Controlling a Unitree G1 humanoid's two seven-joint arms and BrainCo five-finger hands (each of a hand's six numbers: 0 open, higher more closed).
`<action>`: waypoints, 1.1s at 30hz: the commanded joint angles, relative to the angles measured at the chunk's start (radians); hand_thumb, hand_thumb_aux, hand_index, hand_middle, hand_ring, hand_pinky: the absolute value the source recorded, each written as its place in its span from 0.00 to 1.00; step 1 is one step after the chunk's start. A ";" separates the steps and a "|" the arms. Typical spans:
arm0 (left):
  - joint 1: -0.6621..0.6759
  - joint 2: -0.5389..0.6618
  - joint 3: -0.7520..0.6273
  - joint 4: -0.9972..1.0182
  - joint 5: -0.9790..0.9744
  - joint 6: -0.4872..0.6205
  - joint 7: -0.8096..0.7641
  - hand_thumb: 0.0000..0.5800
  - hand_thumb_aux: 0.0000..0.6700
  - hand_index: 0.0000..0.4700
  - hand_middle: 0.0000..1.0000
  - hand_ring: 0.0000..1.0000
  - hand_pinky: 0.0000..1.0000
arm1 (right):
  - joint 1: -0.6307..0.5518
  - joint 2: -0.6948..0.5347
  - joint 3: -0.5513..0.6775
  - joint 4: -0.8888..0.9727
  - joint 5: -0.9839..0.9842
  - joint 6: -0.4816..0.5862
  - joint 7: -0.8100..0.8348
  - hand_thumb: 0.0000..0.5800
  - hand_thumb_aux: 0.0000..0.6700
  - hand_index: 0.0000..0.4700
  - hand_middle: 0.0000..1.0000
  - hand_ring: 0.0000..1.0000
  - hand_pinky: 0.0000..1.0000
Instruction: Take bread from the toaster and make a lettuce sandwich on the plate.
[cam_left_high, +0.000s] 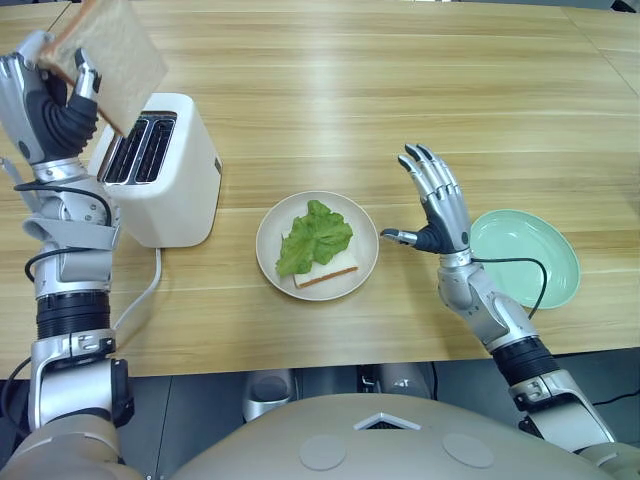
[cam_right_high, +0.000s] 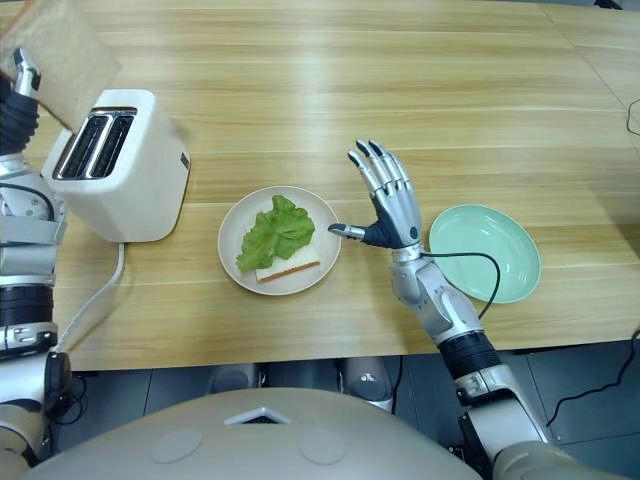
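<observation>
My left hand (cam_left_high: 62, 75) is raised above the white toaster (cam_left_high: 165, 175) at the far left, shut on a slice of bread (cam_left_high: 115, 55) held tilted in the air. The toaster's two slots look empty from here. A cream plate (cam_left_high: 363, 237) in the middle holds a bread slice (cam_left_high: 325, 276) with a lettuce leaf (cam_left_high: 313, 236) lying on top. My right hand (cam_left_high: 436, 205) hovers just right of that plate, fingers spread and upright, holding nothing.
A pale green plate (cam_left_high: 530, 258) lies at the right, behind my right wrist. The toaster's white cord (cam_left_high: 140, 295) runs down off the table's front edge. Bare wooden table (cam_left_high: 400, 90) stretches beyond the plates.
</observation>
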 joint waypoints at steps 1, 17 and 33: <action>0.013 -0.049 -0.063 -0.086 -0.169 -0.078 -0.165 1.00 1.00 0.98 1.00 1.00 1.00 | 0.029 -0.009 -0.019 -0.034 0.013 -0.006 0.007 0.00 0.00 0.00 0.00 0.00 0.00; 0.317 -0.280 -0.420 -0.139 -0.480 0.049 -0.769 1.00 1.00 0.98 1.00 1.00 1.00 | 0.095 -0.053 0.117 -0.256 -0.172 -0.086 0.138 0.00 0.00 0.00 0.00 0.00 0.00; 0.306 -0.307 -0.374 0.232 -0.293 -0.038 -0.678 1.00 1.00 0.98 1.00 1.00 1.00 | 0.132 -0.137 0.290 -0.175 -0.171 -0.156 0.391 0.00 0.00 0.00 0.00 0.00 0.00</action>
